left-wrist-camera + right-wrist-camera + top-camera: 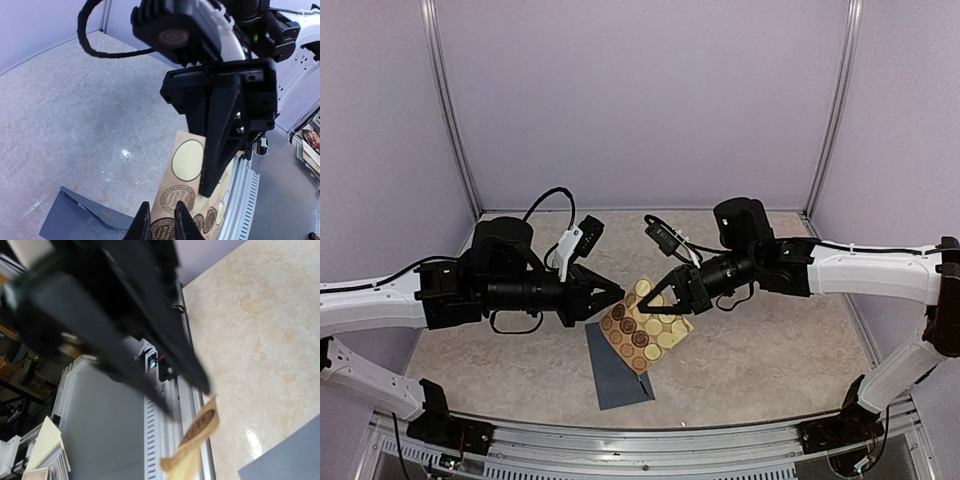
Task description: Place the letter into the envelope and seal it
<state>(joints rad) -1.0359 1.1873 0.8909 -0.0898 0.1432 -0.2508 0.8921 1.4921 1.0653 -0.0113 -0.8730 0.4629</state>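
The slate blue-grey envelope (618, 372) lies flat on the table; its corner also shows in the wrist views (80, 220) (290, 460). The letter is hidden from every view. Above the envelope hangs a tan sheet of round stickers (645, 330) (187, 160) (192, 447). My right gripper (648, 298) (207, 192) is shut on that sheet's upper edge. My left gripper (618, 294) (162, 202) sits at the sheet's left edge, its fingers (142, 222) a narrow gap apart, with the sheet's edge showing in the gap.
Both arms meet over the middle of the marbled table (770, 340). A metal frame rail (650, 440) (185, 405) runs along the near edge. Lilac walls with upright posts (455, 120) close the back and sides.
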